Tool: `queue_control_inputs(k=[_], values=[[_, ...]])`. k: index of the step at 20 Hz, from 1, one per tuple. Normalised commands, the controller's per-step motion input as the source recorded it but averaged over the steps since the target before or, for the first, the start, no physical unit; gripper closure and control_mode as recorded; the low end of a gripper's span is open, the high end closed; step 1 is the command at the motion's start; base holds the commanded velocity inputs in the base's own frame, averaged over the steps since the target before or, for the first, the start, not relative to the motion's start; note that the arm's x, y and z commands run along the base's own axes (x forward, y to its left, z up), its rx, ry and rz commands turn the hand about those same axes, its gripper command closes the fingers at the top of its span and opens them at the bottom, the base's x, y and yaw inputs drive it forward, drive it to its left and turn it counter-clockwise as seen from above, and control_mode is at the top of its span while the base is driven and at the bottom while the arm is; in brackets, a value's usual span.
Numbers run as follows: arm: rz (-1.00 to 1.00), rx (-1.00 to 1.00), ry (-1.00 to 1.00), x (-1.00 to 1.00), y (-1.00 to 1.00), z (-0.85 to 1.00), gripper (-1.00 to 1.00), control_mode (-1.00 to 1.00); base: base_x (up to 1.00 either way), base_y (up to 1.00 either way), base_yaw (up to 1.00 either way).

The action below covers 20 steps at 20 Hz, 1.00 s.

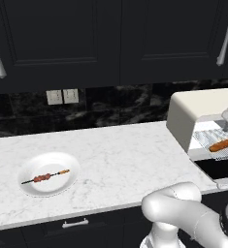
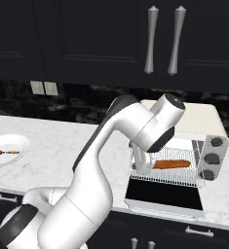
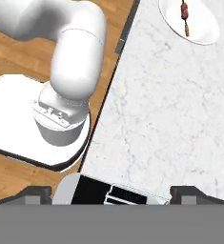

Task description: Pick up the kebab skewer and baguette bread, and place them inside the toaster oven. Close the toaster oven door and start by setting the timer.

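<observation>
The baguette bread (image 2: 172, 164) lies on the wire rack inside the cream-white toaster oven (image 2: 194, 121), also seen as the baguette (image 1: 224, 144) in the oven (image 1: 198, 109). The toaster oven door (image 2: 164, 193) hangs open, folded down flat in front. My gripper (image 2: 141, 168) sits at the left side of the oven opening, just left of the baguette and apart from it. In the hand view its fingertips (image 3: 35, 194) stand wide apart with nothing between them. The kebab skewer (image 1: 46, 177) rests on a white plate (image 1: 67, 163) far to the left, the same skewer (image 3: 185, 16) at the top of the hand view.
The marble counter (image 1: 125, 155) runs from the plate to the oven. Three dark knobs (image 2: 212, 158) line the oven's right side. Wall outlets (image 1: 62, 96) sit on the dark backsplash, and upper cabinet handles (image 2: 162, 46) hang above. A drawer handle (image 1: 75, 223) is below the counter edge.
</observation>
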Motion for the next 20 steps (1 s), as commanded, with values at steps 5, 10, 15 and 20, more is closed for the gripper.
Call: queue_control_inputs(k=[5, 10, 15, 20], values=[[0.09, -0.01, 0.14, -0.35, 1.0, 0.19, -1.0, -1.0, 0.0, 0.0, 0.0], [0.14, 0.0, 0.08, -0.05, 1.0, 0.03, -1.0, -1.0, 0.0, 0.0, 0.0], [0.14, 0.0, 0.06, 0.0, 1.0, 0.0, -1.0, -1.0, 0.0, 0.0, 0.0], [0.07, 0.0, 0.07, 0.04, 1.0, 0.0, -1.0, -1.0, 0.0, 0.0, 0.0]])
